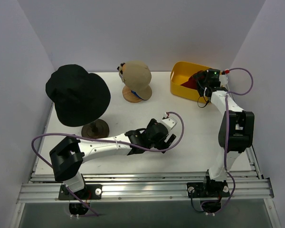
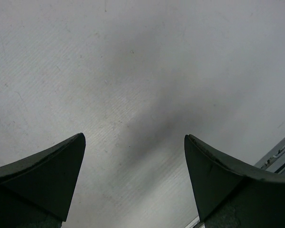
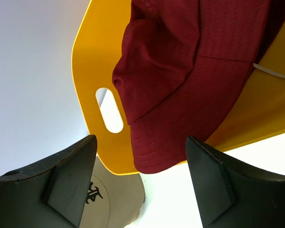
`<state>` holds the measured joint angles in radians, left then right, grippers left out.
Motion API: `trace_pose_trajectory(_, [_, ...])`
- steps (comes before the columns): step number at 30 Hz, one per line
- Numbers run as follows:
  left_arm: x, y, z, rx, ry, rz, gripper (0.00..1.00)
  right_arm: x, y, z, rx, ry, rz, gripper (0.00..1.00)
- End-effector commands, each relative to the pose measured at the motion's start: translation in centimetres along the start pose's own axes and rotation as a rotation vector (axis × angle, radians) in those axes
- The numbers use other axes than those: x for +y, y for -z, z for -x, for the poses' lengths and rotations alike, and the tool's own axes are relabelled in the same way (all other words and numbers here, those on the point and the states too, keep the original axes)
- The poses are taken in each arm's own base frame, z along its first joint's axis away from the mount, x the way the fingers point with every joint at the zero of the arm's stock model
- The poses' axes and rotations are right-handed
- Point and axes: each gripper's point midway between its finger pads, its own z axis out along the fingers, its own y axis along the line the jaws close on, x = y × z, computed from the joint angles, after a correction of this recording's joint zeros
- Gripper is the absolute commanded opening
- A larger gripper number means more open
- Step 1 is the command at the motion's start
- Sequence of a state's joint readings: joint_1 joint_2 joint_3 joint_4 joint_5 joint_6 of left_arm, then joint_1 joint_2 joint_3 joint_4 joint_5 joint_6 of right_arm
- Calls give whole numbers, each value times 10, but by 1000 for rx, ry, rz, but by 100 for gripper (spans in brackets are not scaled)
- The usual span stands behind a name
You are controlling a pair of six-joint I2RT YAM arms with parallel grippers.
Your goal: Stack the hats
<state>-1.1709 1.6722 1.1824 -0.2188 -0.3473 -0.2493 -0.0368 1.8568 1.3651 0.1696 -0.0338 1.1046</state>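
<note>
Loosely spread, the right gripper point(image 3: 141, 138) faces the red hat point(image 3: 180, 71) draped over the bin point(image 3: 85, 61), gripping nothing; the left gripper point(image 2: 134, 137) gapes above the table point(image 2: 133, 57).

You have a black bucket hat point(image 1: 78, 95) at far left. The tan cap point(image 1: 137, 76) carries a small black mark, with a sliver of bright blue at its lower edge. The dark red bucket hat point(image 3: 190, 80) lies in a bright yellow bin point(image 3: 85, 61). The bench point(image 1: 194, 133) is white, the fingers point(image 3: 69, 180) dark grey, the cables point(image 1: 183, 127) purple.
</note>
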Motion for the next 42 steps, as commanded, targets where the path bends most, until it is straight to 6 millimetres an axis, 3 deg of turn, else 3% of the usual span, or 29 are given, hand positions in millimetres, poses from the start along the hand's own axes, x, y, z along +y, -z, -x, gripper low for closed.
trace_pose_trajectory(1, [15, 6, 36, -110, 31, 66, 94, 12, 10, 3, -10, -17, 39, 70])
trace_pose_trajectory(8, [13, 12, 40, -130, 33, 46, 94, 25, 12, 21, -55, 63, 62, 67])
trace_pose_trajectory(11, [14, 18, 43, -141, 40, 37, 94, 42, 8, 32, -68, 233, 84, 65])
trace_pose_trajectory(12, [13, 18, 42, -141, 39, 34, 94, 32, 3, 27, -51, 270, 59, 65])
trace_pose_trajectory(13, [13, 19, 43, -143, 42, 33, 94, 43, 4, 33, -61, 301, 72, 65])
trace_pose_trajectory(19, [11, 17, 43, -145, 50, 26, 94, 34, -22, 36, -43, 540, 39, 63])
trace_pose_trajectory(20, [10, 16, 41, -139, 49, 24, 94, 42, -23, 41, -57, 566, 49, 62])
trace_pose_trajectory(22, [11, 14, 40, -137, 48, 28, 94, 28, -35, 42, -42, 635, -10, 62])
trace_pose_trajectory(23, [11, 13, 39, -134, 46, 30, 94, 36, -35, 47, -48, 658, -6, 62])
trace_pose_trajectory(25, [12, 14, 41, -137, 47, 37, 94, 26, -43, 42, -13, 717, -34, 62])
trace_pose_trajectory(31, [17, 18, 43, -156, 55, 50, 94, 22, -54, 32, 34, 766, -12, 59])
trace_pose_trajectory(34, [18, 18, 43, -157, 62, 45, 94, 26, -56, 34, 28, 778, -2, 49])
trace_pose_trajectory(38, [20, 16, 42, -153, 63, 56, 94, 46, -50, 41, 5, 794, 41, 12])
trace_pose_trajectory(40, [22, 16, 43, -152, 61, 66, 94, 67, -40, 55, -44, 807, 61, 1])
trace_pose_trajectory(42, [24, 15, 41, -145, 59, 79, 94, 78, -30, 68, -84, 820, 61, 0])
